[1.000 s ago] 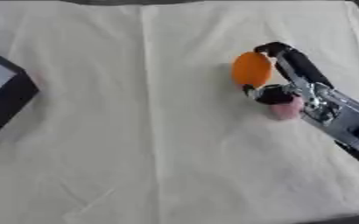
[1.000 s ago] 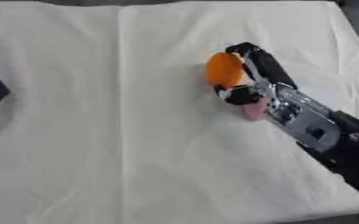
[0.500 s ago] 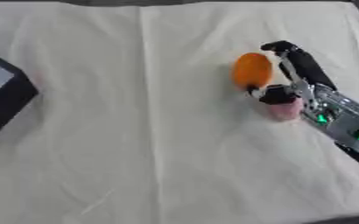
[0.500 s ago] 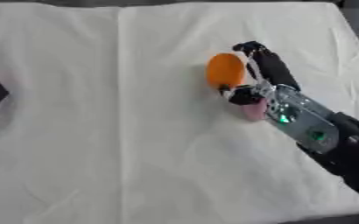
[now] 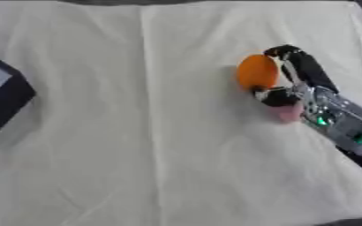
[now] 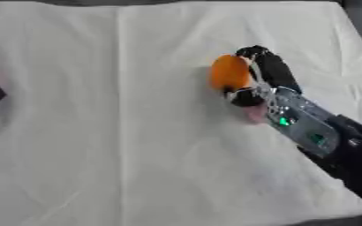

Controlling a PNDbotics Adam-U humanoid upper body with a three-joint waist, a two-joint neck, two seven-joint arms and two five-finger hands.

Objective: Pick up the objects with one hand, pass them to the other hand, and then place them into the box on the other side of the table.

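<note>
An orange oval object (image 5: 257,72) lies on the white cloth (image 5: 137,132) at the right of the table. My right hand (image 5: 304,86) reaches in from the lower right, its fingers (image 5: 296,59) curled over the far side of the orange object and its thumb (image 5: 273,96) below it. A small pink thing (image 5: 287,112) shows just under the hand. The dark box (image 5: 2,95) sits at the left edge, partly cut off. My left hand shows in no view.
The white cloth covers the whole table, with creases running down its left-centre. The table's dark far edge (image 6: 215,1) shows at the top.
The whole picture has shifted slightly. My right hand has closed further around the orange object, which stays on the cloth at about the same spot.
</note>
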